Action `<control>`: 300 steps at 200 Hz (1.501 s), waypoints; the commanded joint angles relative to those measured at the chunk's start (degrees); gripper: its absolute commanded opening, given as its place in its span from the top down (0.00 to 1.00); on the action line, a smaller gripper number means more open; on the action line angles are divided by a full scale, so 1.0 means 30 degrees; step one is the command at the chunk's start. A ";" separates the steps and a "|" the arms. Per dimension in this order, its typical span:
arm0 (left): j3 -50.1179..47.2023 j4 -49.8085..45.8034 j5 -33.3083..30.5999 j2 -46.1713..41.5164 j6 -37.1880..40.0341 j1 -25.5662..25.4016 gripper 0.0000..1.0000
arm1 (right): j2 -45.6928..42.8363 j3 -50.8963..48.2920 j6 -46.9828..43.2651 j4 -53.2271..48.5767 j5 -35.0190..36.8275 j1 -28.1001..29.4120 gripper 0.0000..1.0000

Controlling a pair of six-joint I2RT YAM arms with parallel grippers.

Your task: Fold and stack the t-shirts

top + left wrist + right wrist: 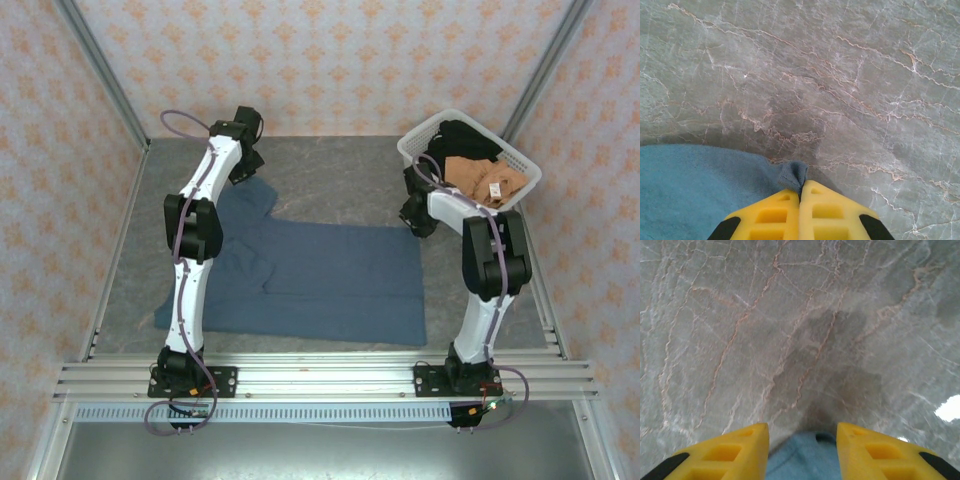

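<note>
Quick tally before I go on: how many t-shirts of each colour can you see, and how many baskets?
blue t-shirt: 1, on the table
tan t-shirt: 1, in the basket
black t-shirt: 1, in the basket
basket: 1
Total: 4 things, 3 of them t-shirts

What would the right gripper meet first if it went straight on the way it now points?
The right gripper would most likely meet the slate-blue t-shirt edge between its open jaws, then the grey table right behind; depth is unclear.
</note>
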 commanded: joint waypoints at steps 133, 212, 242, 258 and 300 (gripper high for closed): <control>0.1142 0.1034 0.2334 0.0003 0.1129 0.0939 1.00 | 0.1145 0.2546 -0.2051 -0.2774 0.1967 -0.0227 1.00; 0.2619 0.1535 0.4064 0.0059 0.1719 0.1420 1.00 | 0.1917 0.4806 -0.3094 -0.3520 0.1389 -0.0687 1.00; -0.0259 0.1304 0.3718 -0.1595 0.1946 0.1395 1.00 | 0.1477 0.4209 -0.3388 -0.3264 0.0743 -0.0678 1.00; -0.2364 0.1330 0.3170 -0.3075 0.2239 0.1333 1.00 | 0.0851 0.3636 -0.3532 -0.3084 0.0565 -0.0673 1.00; -0.8378 0.1275 0.2128 -0.7732 0.2491 0.1303 1.00 | -0.1455 0.1533 -0.3827 -0.2942 0.0088 -0.0680 1.00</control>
